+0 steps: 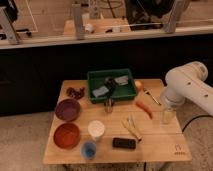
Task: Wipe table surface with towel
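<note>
The towel (100,91) lies crumpled in the green bin (95,74) at the far middle of the wooden table (160,145). It is pale grey-blue. A second pale patch (121,80) towards the bin's far right may be another fold of it or a separate cloth; I cannot tell which. A dark object (109,83) sits between the two patches, and a small metallic piece (108,104) is at the bin's near rim.

The white arm (186,86) comes in from the right. The gripper (166,104) seems to be at the arm's low end, over the right side of the table and well apart from the towel. Whether the claw is open or closed, or has hold of anything, cannot be told.

By count:
- Two bowls on the left: one purple bowl (67,109) and, nearer, one red-brown bowl (66,135).
- Two cups: one white cup (96,129) near the middle and one blue cup (89,148) at the near edge.
- One flat black object (124,143), just right of the blue cup.
- One bundle of pale sticks (131,126).
- One orange carrot-shaped piece (144,107), to the right of the bin.
- One small round orange thing (138,85), by the bin's right wall.
- One dark red cluster (76,92), left of the bin.
</note>
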{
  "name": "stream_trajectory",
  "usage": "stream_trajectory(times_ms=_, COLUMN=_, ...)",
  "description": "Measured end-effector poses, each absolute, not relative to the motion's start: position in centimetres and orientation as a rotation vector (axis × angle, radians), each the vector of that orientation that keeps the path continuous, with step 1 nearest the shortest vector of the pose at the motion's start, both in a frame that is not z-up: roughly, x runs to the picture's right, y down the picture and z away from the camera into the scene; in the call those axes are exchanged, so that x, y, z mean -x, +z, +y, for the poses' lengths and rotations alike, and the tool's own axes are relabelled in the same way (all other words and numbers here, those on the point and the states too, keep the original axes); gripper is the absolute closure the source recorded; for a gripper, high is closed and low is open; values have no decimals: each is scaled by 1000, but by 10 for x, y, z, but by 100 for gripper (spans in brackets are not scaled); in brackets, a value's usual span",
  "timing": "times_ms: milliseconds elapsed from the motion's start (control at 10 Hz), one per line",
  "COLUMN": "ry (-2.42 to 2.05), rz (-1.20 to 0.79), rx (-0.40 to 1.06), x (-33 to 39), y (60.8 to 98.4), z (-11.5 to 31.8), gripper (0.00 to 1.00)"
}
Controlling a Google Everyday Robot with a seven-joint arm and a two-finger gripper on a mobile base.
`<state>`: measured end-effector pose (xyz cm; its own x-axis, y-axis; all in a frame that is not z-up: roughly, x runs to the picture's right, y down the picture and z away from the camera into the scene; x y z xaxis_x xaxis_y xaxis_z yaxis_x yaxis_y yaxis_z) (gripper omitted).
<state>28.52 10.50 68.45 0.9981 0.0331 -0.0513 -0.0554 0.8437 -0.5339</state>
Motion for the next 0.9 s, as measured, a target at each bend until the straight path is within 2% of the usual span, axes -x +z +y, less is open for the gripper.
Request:
stream_trajectory(times_ms=300, ry=3, rz=14, rx=517, x=-261, y=703, z=82, gripper=20)
stream_trajectory(times_ms=900, ry=-152, rz=-62, rx=369, x=-195, y=799, z=-21, gripper=20)
